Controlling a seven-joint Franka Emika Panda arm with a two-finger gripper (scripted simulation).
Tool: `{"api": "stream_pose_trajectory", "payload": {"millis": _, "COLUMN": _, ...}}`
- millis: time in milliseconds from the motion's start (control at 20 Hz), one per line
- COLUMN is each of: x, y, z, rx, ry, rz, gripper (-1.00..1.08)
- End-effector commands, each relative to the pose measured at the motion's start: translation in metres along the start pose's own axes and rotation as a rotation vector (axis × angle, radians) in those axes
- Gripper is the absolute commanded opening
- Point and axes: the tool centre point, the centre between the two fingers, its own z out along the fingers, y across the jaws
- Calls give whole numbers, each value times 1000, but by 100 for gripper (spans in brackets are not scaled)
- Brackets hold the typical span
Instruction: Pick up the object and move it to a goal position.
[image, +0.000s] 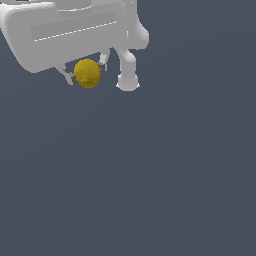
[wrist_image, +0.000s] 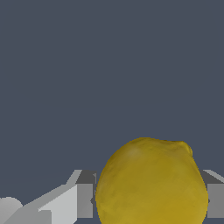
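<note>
Gripping the object (image: 87, 73) between its two fingers (image: 68, 77), the gripper (image: 86, 71) is clenching on it at the exterior view's upper left, presumably so it can be carried toward a goal that is not showing in either view. A finger is sitting on each side of the fruit-like body, which is bulging well past them in the wrist view (wrist_image: 151, 183). Its mustard-yellow skin is looking dull and slightly bumpy, rounding to a small pointed nub, against the smooth white gripper casing and plain grey-blue background.
</note>
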Motion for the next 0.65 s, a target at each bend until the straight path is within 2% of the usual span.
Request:
{"api": "stream_pose_trajectory", "payload": {"millis": 0, "x": -2, "y": 3, "z": -11, "rx": 0, "ry": 0, "rz": 0, "gripper": -100}}
{"api": "stream_pose_trajectory", "payload": {"millis": 600, "x": -6, "y": 8, "z": -29, "rx": 0, "ry": 0, "rz": 0, "gripper": -100}}
